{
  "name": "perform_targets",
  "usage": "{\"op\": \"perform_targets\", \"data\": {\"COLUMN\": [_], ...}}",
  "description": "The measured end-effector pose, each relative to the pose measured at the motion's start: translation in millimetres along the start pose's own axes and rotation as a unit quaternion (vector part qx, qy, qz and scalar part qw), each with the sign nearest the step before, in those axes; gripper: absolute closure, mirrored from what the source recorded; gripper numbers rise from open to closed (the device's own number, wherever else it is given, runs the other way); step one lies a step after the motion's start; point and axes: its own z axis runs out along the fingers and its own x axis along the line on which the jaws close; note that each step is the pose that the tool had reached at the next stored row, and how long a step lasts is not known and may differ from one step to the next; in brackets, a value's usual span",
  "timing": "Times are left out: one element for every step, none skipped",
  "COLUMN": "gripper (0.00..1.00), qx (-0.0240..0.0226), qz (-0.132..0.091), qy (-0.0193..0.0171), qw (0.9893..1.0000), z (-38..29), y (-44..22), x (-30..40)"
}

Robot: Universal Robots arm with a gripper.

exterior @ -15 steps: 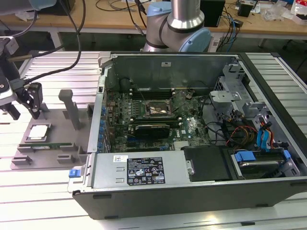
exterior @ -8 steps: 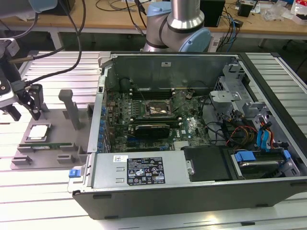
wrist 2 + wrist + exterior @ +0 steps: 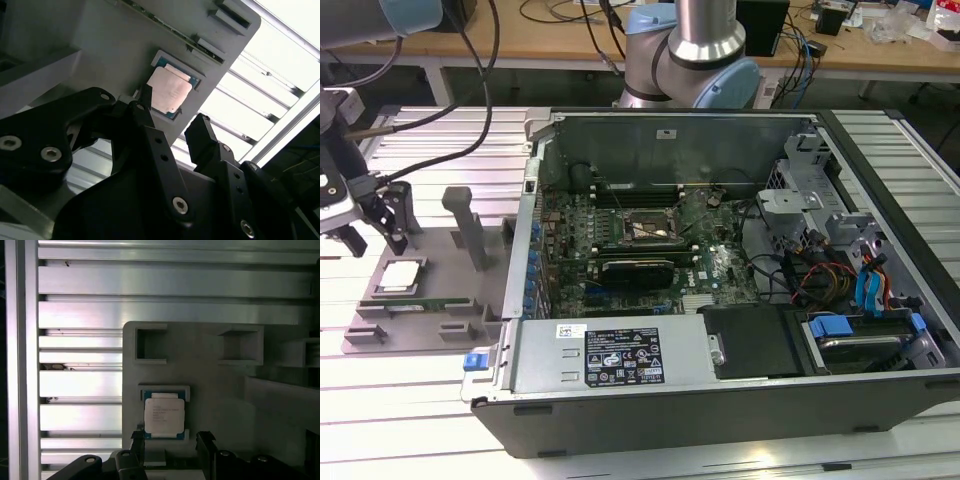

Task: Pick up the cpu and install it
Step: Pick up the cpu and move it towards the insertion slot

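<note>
**Lining up over the cpu**

Our claw (image 3: pixel 171 439) hangs spread just short of the cpu (image 3: pixel 164 415), which lies flat in its recess in the grey holder (image 3: pixel 215 375) on the tabletop (image 3: pixel 410 410). We judge a good approach keeps the fingers square to opposite chip edges, level and centred.

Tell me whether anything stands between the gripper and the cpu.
Nothing visible does. The cpu lies bare in its recess on the grey tray, and the open gripper hangs close by it.
</note>
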Motion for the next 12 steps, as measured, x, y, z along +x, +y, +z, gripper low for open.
{"op": "perform_targets", "data": {"gripper": [0.45,0.45,0.45,0.45,0.45,0.45,0.45,0.38,0.38,0.38,0.38,0.38], "qx": [0.0,0.0001,0.0001,0.0,0.0,0.0,0.0,0.0,0.0,0.0,0.0,0.0], "qz": [0.0,0.0,0.0,0.0,0.0,0.0,0.0,0.0,0.0,0.0,0.0,0.0], "qy": [0.0,0.0001,0.0001,0.0,0.0,0.0,0.0,0.0,0.0,0.0,0.0,0.0], "qw": [1.0,1.0,1.0,1.0,1.0,1.0,1.0,1.0,1.0,1.0,1.0,1.0], "z": [0.3,0.3,0.4,0.5,0.5,0.6,0.6,0.6,0.6,0.7,0.7,0.8], "y": [0.0,0.0,0.0,0.0,0.0,0.0,0.0,0.0,0.0,0.0,0.0,0.0], "x": [0.0,0.0,0.0,0.0,0.0,0.0,0.0,0.0,0.0,0.0,0.0,0.0]}}
